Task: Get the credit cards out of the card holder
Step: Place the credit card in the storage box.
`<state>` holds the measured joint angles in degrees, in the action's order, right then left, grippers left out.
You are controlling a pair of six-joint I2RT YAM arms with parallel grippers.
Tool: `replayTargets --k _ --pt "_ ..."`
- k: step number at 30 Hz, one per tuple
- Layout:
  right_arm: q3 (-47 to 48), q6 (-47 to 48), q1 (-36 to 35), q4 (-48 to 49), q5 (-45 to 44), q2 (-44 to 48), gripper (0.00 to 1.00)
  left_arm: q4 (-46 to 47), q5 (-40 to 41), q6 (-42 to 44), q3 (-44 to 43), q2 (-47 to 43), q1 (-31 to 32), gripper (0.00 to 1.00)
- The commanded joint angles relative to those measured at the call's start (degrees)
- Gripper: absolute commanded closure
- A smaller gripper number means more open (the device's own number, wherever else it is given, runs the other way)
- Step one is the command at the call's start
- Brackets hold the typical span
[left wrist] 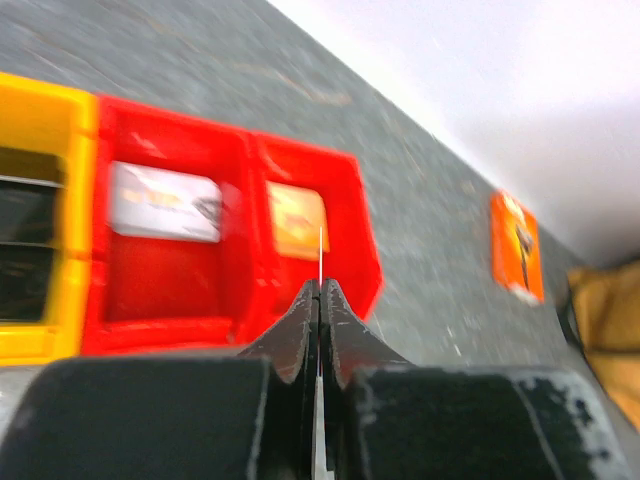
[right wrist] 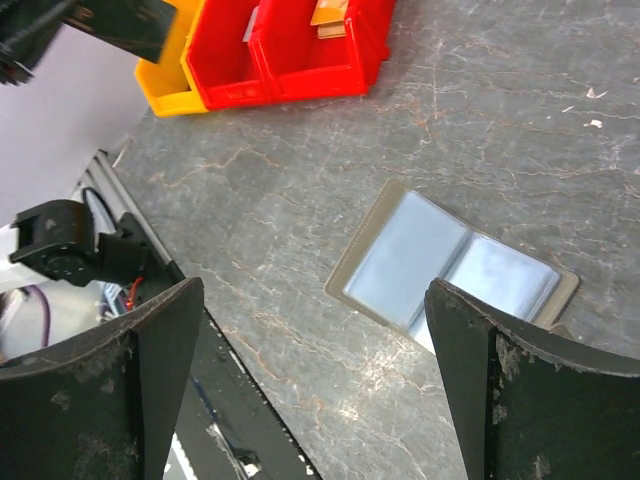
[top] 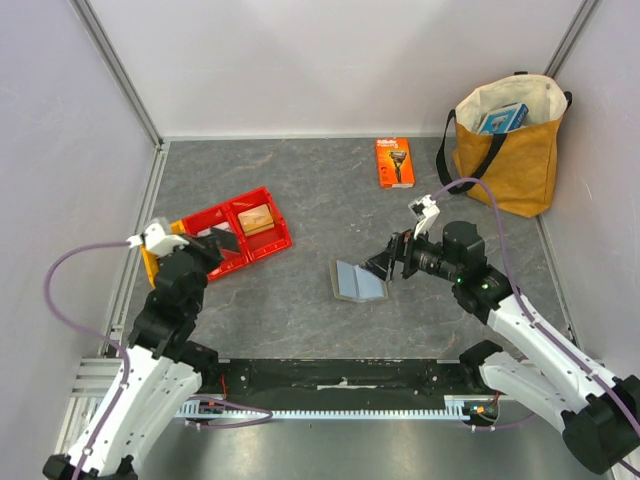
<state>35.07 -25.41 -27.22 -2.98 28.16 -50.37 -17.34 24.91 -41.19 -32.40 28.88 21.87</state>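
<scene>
The grey card holder (top: 357, 281) lies open on the table, light blue inside up; it also shows in the right wrist view (right wrist: 450, 262). My right gripper (top: 388, 262) hovers just right of it, jaws wide open and empty (right wrist: 315, 285). My left gripper (top: 220, 244) is over the red bin (top: 262, 240), shut (left wrist: 320, 287) on a thin credit card (left wrist: 320, 250) seen edge-on. A tan-orange card (top: 258, 219) lies in the bin's right compartment (left wrist: 297, 218).
A yellow bin (top: 150, 262) adjoins the red bin on the left. A pale flat item (left wrist: 165, 200) lies in the red bin's left compartment. An orange razor package (top: 393, 162) lies at the back. A tan bag (top: 505, 150) stands at the back right.
</scene>
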Motion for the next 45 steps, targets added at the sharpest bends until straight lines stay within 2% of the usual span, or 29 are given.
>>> replayTargets --k 1,4,8,10,17,19,24,28,35,45 --pt "0.3 4.0 -4.1 -3.7 -11.7 2.6 0.02 -2.3 15.5 0.0 0.1 -2.8 -4.2 0.98" --pt "-0.4 4.8 -7.0 -4.4 -14.4 3.8 0.02 -0.7 14.7 3.1 -2.0 0.4 -8.9 0.98" --pt "-0.9 5.6 -9.8 -4.4 -16.4 5.1 0.02 4.2 8.7 5.1 -2.4 5.0 -17.3 0.98" --pt "-1.0 6.1 -10.8 -4.5 -17.4 5.9 0.02 7.4 4.7 5.6 -1.4 6.5 -21.8 0.98" --pt "-1.5 7.7 -14.3 -4.6 -19.2 7.3 0.02 17.1 -17.4 4.7 1.7 12.9 -46.6 0.98" --pt "-1.7 7.9 -15.2 -4.1 -19.6 7.4 0.02 21.4 -19.9 5.0 2.8 14.6 -49.5 0.98" --pt "-2.0 8.1 -16.2 -4.0 -20.1 7.4 0.02 26.7 -24.0 6.7 3.9 20.4 -50.4 0.98" --pt "-1.9 8.4 -16.4 -3.8 -20.0 7.5 0.02 29.2 -24.0 5.7 5.7 22.9 -50.4 0.98" --pt "-2.1 8.7 -16.7 -3.5 -20.1 7.3 0.02 29.5 -24.4 5.6 6.3 27.6 -50.3 0.98" --pt "-2.1 8.9 -16.7 -3.5 -19.8 7.5 0.02 29.3 -22.9 3.6 8.1 29.2 -50.1 0.98"
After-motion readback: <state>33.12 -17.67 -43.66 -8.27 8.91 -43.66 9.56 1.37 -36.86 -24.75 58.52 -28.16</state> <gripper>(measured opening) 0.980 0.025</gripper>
